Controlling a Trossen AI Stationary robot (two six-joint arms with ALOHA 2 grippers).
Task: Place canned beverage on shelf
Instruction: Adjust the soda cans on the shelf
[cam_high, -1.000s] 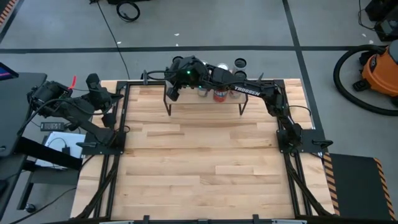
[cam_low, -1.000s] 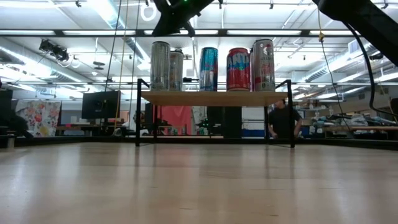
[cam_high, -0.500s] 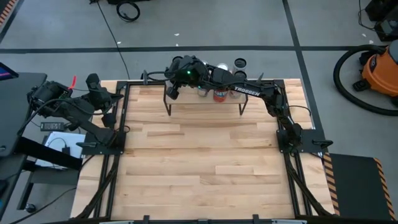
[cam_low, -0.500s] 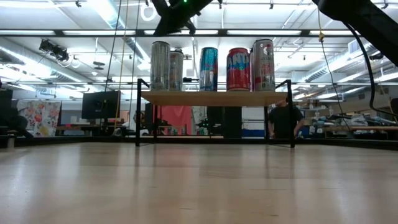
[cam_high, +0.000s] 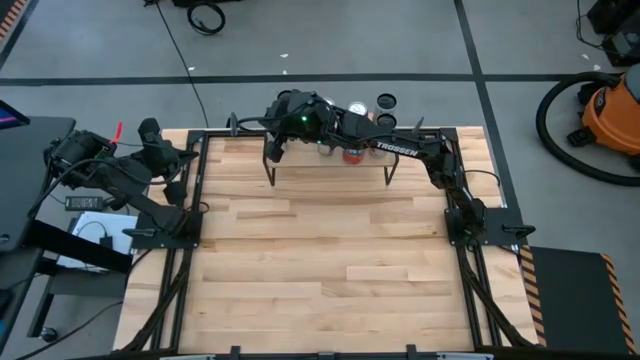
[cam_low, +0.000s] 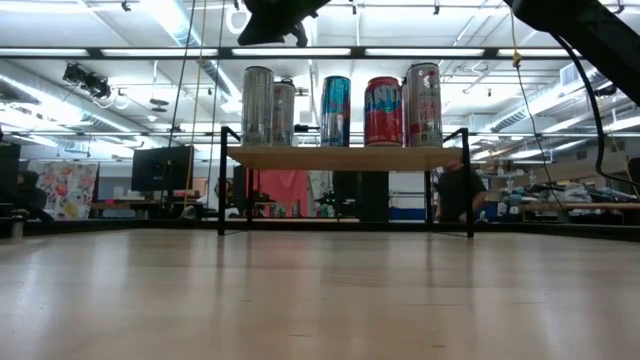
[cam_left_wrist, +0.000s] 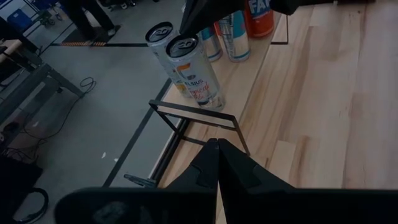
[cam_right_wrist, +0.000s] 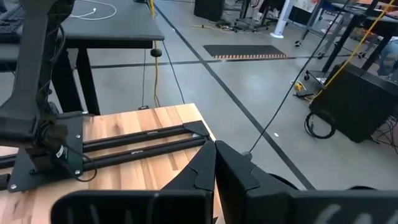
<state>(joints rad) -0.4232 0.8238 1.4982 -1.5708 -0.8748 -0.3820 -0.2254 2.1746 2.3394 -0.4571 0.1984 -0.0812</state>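
The shelf (cam_low: 340, 157), a light-wood board on thin black legs, stands at the table's far edge; it also shows in the high view (cam_high: 330, 168). Several cans stand upright on it: two silver cans (cam_low: 258, 105) at its left end, a blue one (cam_low: 336, 110), a red one (cam_low: 383, 110) and a white one (cam_low: 424, 104). My right gripper (cam_low: 270, 15) is shut and empty, above the shelf's left end and clear of the silver cans. My left gripper (cam_left_wrist: 217, 149) is shut and empty at the table's left edge (cam_high: 185, 160).
The right arm (cam_high: 400, 147) stretches over the shelf from the table's right side. A person (cam_low: 455, 195) stands in the room behind the table. An orange vacuum (cam_high: 610, 110) sits on the floor at the far right. Bare tabletop (cam_high: 330, 260) lies in front of the shelf.
My right gripper has risen a little above the shelf's left end, staying shut. The cans have stayed where they were.
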